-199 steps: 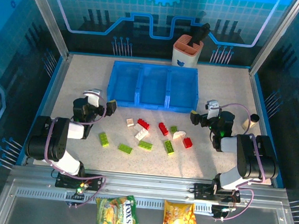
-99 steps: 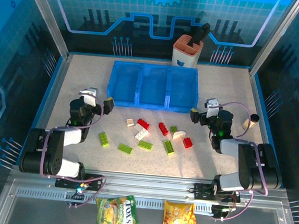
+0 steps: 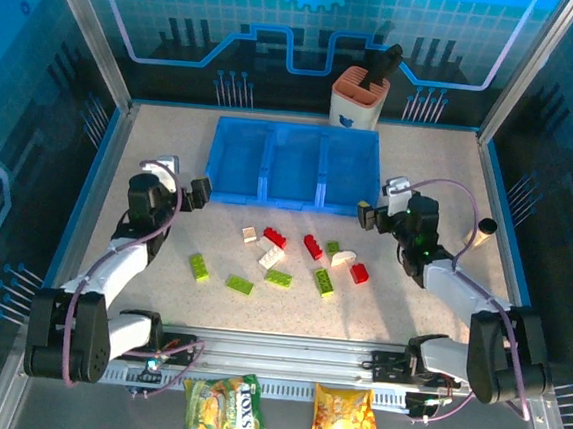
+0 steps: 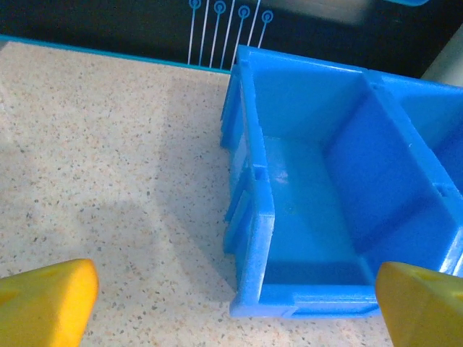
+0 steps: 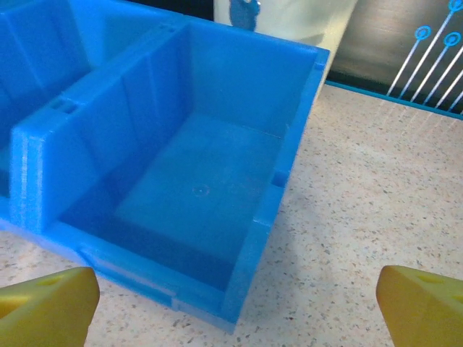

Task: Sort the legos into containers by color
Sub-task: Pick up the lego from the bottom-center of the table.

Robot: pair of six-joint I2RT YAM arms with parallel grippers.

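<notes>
Top external | left hand (image 3: 196,194), right hand (image 3: 368,217) gaping, empty | legos (image 3: 313,246) between them, slightly nearer

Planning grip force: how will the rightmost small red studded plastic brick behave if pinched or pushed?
This small red plastic brick looks rigid and blocky, so probably won't deform. Lying flat on the speckled table, it should slide, not roll.

In the left wrist view, the translucent blue plastic bin tray (image 4: 249,217) runs off the right edge; the yellow fingers (image 4: 43,303) are clipped below.
</notes>
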